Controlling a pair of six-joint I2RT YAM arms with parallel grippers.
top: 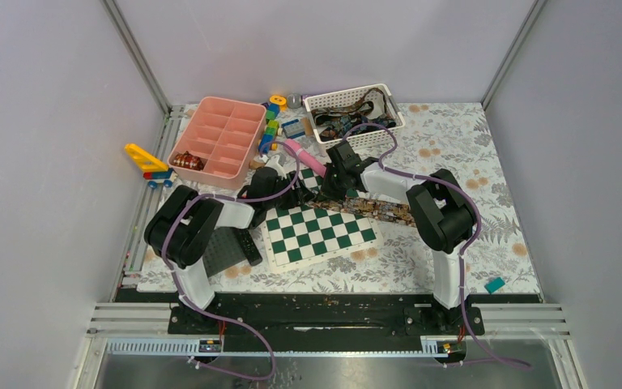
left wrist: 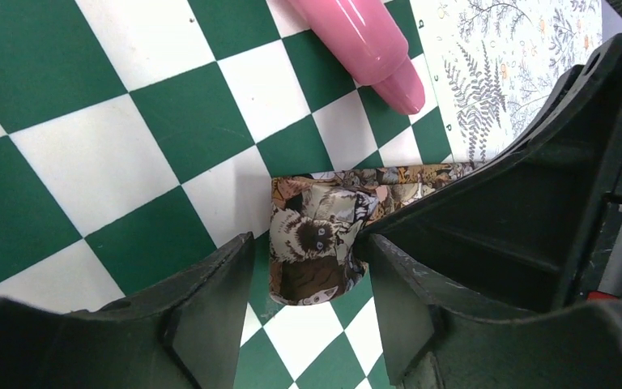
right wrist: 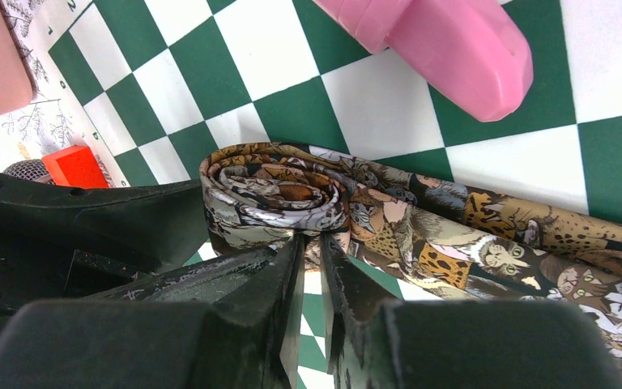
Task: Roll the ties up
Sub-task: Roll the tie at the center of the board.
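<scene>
The left claw (left wrist: 306,259) is set astride the rolled end of the tie (left wrist: 316,231), its jaws apart on either side. The right claw (right wrist: 311,247) is narrowed onto a fold of the tie beside the roll. The tie is laid on the chessboard (top: 324,239), with its loose length stretched toward 3 o'clock in the top view. A pink object (right wrist: 445,40) is seen at 12 o'clock from the roll.

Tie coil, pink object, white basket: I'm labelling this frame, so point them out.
tie coil (right wrist: 279,188), right wrist view, top of the spiral
pink object (left wrist: 364,40), left wrist view, its middle
white basket (top: 345,92), top external view, far rim
</scene>
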